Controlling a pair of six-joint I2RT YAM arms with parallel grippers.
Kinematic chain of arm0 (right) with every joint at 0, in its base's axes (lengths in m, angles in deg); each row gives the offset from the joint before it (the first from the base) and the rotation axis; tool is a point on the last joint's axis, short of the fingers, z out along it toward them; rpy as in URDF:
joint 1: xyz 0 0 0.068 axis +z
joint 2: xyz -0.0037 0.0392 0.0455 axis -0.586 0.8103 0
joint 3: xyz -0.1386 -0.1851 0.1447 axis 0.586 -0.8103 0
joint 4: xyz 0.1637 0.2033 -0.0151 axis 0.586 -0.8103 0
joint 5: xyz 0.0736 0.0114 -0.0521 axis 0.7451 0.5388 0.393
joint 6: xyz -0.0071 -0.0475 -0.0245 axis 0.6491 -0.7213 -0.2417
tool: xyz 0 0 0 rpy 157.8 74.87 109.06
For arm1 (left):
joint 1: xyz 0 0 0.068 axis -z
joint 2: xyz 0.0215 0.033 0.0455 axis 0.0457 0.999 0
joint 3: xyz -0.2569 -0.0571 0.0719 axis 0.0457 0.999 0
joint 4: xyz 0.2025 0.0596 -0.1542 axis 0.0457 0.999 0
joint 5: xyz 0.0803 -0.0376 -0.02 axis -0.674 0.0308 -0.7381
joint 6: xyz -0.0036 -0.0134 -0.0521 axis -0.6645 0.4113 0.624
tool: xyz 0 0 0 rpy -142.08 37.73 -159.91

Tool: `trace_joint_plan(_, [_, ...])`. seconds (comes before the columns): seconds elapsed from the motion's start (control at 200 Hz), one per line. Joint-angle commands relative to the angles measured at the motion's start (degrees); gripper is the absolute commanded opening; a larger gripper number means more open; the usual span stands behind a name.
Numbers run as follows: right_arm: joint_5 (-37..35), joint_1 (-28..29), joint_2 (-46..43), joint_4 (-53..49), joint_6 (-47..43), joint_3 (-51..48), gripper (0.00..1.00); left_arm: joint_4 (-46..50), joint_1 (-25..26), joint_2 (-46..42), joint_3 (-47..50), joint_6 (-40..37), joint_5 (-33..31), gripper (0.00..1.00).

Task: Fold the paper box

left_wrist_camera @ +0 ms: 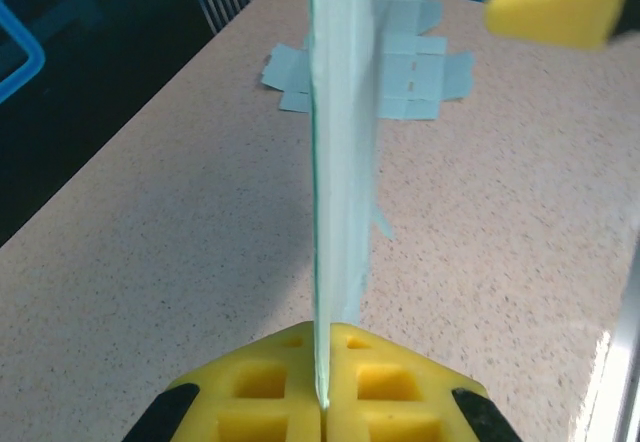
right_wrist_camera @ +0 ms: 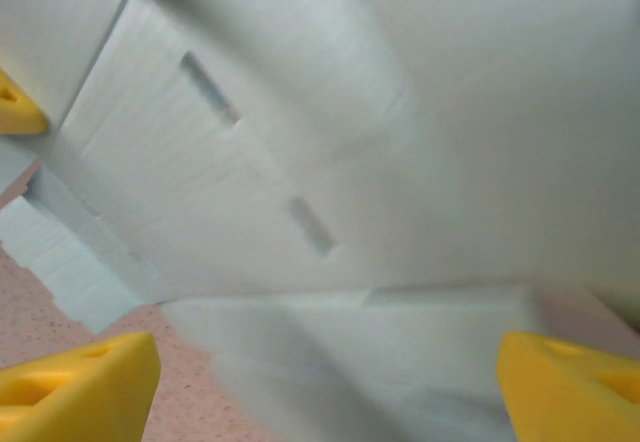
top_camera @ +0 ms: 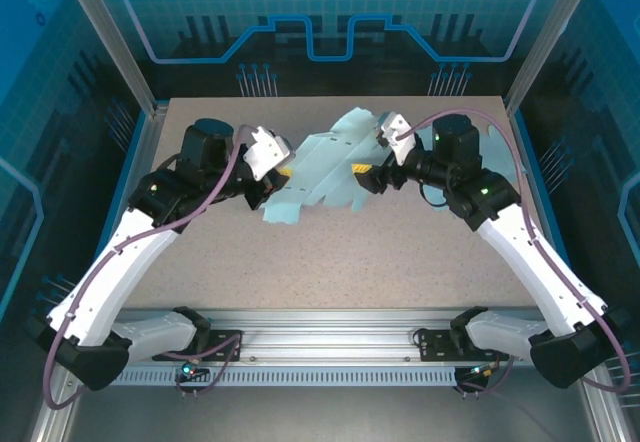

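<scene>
Paper box blank (top_camera: 320, 167), still unfolded, is raised over the middle of the table (top_camera: 400, 252) between both arms.

My left gripper (left_wrist_camera: 322, 402) is clenched on one edge of the sheet, which stands edge-on between its yellow pads. The right gripper (right_wrist_camera: 325, 377) is spread wide before a slotted panel and grips nothing. I judge the card light, thin and floppy (easily creased), so I'd pinch it beside a score line. No box is formed yet, so it holds nothing. A spare flat blank (left_wrist_camera: 385, 72) lies on the table beyond.

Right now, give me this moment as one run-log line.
left gripper jaws: shut on paper box edge | right gripper jaws: open, facing paper box | spare blank: flat on table | fold: unfinished
</scene>
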Motion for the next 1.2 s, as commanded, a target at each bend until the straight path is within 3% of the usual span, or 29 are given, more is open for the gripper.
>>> trace_joint_plan(0.0, [2.62, -1.44, 0.04, -5.93, -9.87, 4.34, 0.88, 5.97, -0.35, -0.92, -2.16, -7.73, 2.91, 0.00])
trace_joint_plan(0.115, [2.85, -2.84, -1.47, -6.83, -11.68, 4.49, 0.90, 7.53, -0.36, -1.32, -2.17, -9.66, 2.86, 0.00])
trace_joint_plan(0.25, [11.02, -3.70, -2.34, -8.62, -13.82, 5.09, 0.91, 7.65, -0.36, -1.61, -2.00, -10.52, 3.70, 0.00])
trace_joint_plan(0.405, [12.86, -3.72, -1.75, -9.86, -14.51, 7.47, 0.91, 7.94, -0.40, -1.04, -2.23, -11.35, 4.09, 0.00])
trace_joint_plan(0.595, [18.30, -2.96, 0.03, -13.67, -15.93, 9.72, 0.83, 7.39, -0.35, -0.87, -2.00, -11.40, 5.15, 0.00])
trace_joint_plan(0.78, [19.50, -1.98, 1.57, -13.41, -15.63, 9.51, 0.64, 7.70, -0.36, -0.89, -2.43, -12.07, 6.14, 0.00])
trace_joint_plan(0.94, [20.28, -1.69, 3.79, -12.71, -13.61, 9.87, 0.25, 7.36, -0.35, -0.56, -2.58, -12.17, 6.00, 0.00])
trace_joint_plan(1.081, [18.47, -1.59, 4.61, -8.91, -9.30, 7.49, 0.01, 5.79, -0.52, 0.14, -2.68, -10.70, 3.67, 0.00])
trace_joint_plan(1.196, [16.40, -1.60, 4.50, -2.61, -3.16, 3.03, 0.00, 4.80, -1.05, 0.91, -3.64, -9.58, 1.54, 0.02])
